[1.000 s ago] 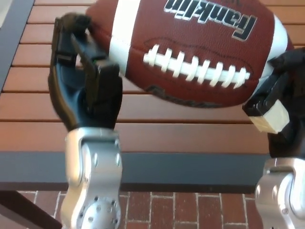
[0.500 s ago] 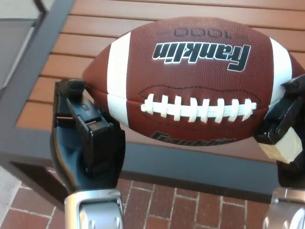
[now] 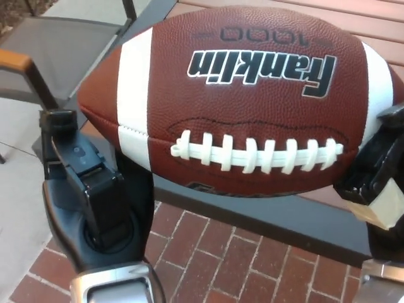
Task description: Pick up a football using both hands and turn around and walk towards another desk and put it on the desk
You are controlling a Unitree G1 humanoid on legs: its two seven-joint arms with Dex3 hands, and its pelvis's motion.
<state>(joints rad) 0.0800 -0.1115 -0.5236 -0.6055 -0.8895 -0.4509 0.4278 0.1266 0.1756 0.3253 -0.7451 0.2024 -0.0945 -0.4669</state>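
Football between both hands above slatted desk, brick floor.

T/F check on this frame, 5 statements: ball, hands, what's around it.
1. The football is held between the left hand and the right hand. True.
2. The ball's white laces face down, out of sight. False: the laces face the camera, below the printed brand name.
3. The ball has a white stripe near each end. True.
4. The ball rests on the wooden table. False: it is held up in front of the table's edge, with brick floor showing below it.
5. A chair stands at the upper left. True.
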